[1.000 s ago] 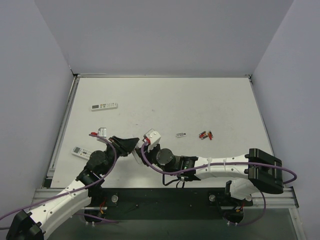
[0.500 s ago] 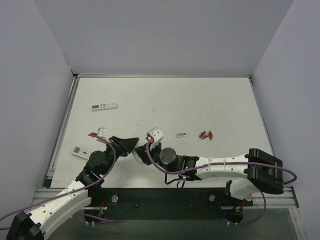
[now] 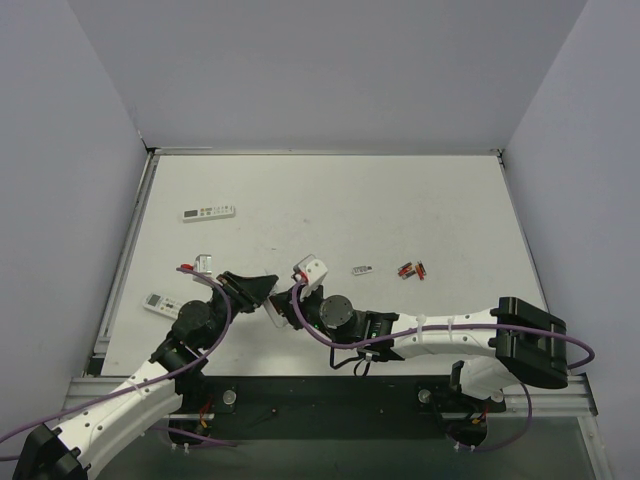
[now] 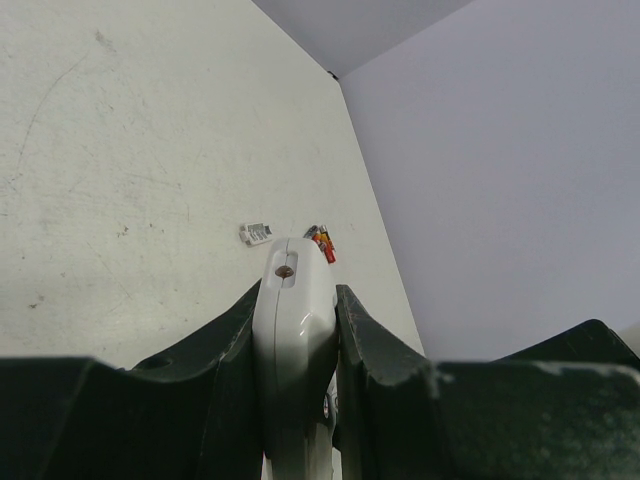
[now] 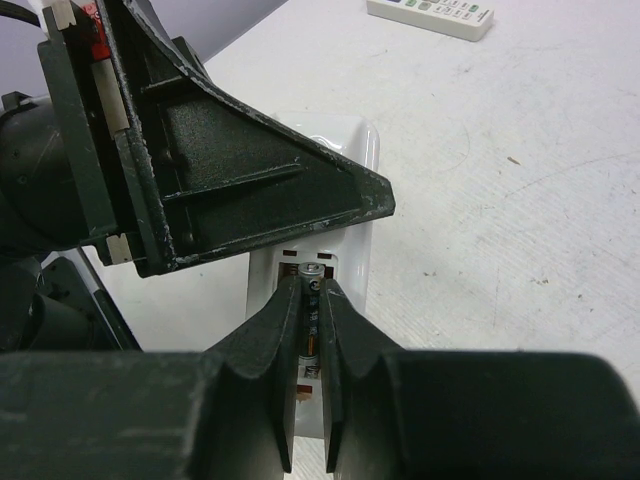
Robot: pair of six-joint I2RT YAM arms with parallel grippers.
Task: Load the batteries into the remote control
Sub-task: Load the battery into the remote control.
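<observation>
My left gripper (image 4: pixel 295 330) is shut on the remote control (image 4: pixel 292 310), a slim white body held edge-on above the table. In the right wrist view the remote control (image 5: pixel 355 150) shows its open battery bay. My right gripper (image 5: pixel 311 290) is shut on a dark battery (image 5: pixel 311 300) with orange markings, lined up along that bay with its metal end by the top contacts. I cannot tell whether it is seated. From above, both grippers (image 3: pixel 262 290) (image 3: pixel 290 305) meet near the table's front. Loose batteries (image 3: pixel 411 269) with red markings lie to the right.
A small white-grey piece (image 3: pixel 363 269) lies just left of the loose batteries. A longer white remote (image 3: pixel 208 212) with a display lies at the back left. Another white remote (image 3: pixel 160 303) lies by the left edge. Grey walls enclose the table.
My right gripper has shifted slightly right, away from the held remote, and its jaws have narrowed around the battery. The left gripper has kept still.
</observation>
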